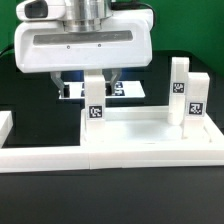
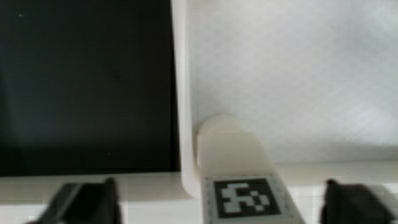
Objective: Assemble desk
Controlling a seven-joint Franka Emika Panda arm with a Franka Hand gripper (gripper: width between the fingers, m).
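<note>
The white rimmed tabletop [image 1: 150, 128] lies flat in the middle of the exterior view and fills much of the wrist view [image 2: 294, 80]. One tagged white leg [image 1: 95, 103] stands upright at its corner toward the exterior view's left. The wrist view also shows this leg [image 2: 244, 185]. My gripper [image 1: 97, 85] hangs over this leg, open. In the wrist view the gripper [image 2: 217, 205] has a dark finger on each side of the leg, with a gap on both sides. Two more tagged legs [image 1: 180, 92] [image 1: 196, 106] stand upright at the tabletop's end toward the exterior view's right.
The long white border rail [image 1: 110, 157] runs along the front, with a raised piece [image 1: 5, 126] at the exterior view's left. The marker board [image 1: 72, 91] lies behind the gripper, partly hidden. Black table [image 2: 89, 90] lies beside the tabletop.
</note>
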